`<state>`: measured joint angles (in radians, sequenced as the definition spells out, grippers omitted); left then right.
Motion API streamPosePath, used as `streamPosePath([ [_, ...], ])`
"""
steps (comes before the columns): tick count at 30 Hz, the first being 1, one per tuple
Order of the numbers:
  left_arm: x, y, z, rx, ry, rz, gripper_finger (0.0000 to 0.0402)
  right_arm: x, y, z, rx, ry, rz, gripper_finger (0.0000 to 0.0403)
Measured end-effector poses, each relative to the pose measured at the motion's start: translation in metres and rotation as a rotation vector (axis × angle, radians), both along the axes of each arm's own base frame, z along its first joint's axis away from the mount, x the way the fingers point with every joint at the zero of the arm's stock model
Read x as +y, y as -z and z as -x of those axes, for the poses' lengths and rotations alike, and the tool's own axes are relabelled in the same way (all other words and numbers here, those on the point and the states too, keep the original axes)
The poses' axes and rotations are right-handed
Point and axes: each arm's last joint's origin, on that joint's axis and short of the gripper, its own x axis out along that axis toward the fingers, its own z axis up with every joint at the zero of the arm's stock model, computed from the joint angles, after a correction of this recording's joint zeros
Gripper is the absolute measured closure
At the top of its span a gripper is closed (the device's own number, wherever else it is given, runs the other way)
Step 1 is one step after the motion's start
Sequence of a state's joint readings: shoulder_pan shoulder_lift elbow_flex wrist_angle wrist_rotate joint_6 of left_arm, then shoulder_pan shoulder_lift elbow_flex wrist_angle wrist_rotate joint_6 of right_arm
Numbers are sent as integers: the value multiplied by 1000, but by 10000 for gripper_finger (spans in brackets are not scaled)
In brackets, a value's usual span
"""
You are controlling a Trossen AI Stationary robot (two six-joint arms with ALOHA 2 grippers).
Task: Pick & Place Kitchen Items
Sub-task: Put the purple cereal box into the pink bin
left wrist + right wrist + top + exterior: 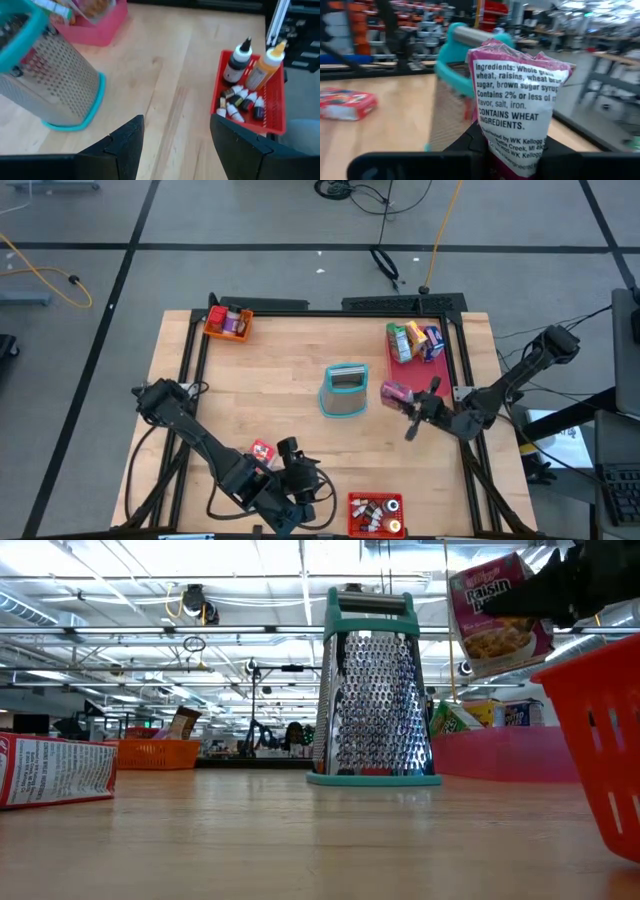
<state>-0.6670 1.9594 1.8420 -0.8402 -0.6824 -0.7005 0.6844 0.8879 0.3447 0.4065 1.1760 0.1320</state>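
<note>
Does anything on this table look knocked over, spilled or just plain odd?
Nothing is spilled or broken. One red packet lies flat and alone on the wood, outside any bin, near the left gripper. The right gripper holds a pink cereal packet up in the air beside the upright grater.

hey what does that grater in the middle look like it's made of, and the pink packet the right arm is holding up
The grater looks like shiny perforated metal, probably steel, with a teal handle and base rim that seem to be plastic. The pink packet, pinched in the right gripper, looks like thin printed cardboard or a coated wrapper; its creased, glossy surface leaves that open.
</note>
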Motion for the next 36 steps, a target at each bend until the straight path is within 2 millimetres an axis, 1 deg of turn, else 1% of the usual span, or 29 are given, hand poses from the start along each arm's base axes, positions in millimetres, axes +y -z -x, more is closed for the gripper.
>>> streamPosePath([
  [5,-1,19,-1,1,-16,17,172,-1,-1,6,-14,173,53,363],
  [8,0,25,-1,3,-23,20,172,-1,2,10,-8,257,91,363],
  [11,-1,27,-2,-6,-25,28,172,-2,5,13,-18,326,112,364],
  [15,-1,27,-2,-17,-27,38,172,-3,7,14,-19,325,110,365],
  [21,-3,26,-3,-32,-21,48,172,-15,31,25,-28,338,98,365],
  [23,-4,25,-3,-33,-21,48,172,-23,37,30,-68,357,49,365],
  [25,-4,26,-3,-32,-20,48,172,-28,37,33,-113,376,-6,365],
  [28,-4,26,-3,-31,-18,46,172,-34,44,39,-126,381,-21,365],
  [33,-3,25,-3,-30,-14,39,172,-40,42,38,-167,431,-66,368],
  [36,-3,25,-3,-30,-16,40,172,-44,41,36,-142,469,-33,372],
])
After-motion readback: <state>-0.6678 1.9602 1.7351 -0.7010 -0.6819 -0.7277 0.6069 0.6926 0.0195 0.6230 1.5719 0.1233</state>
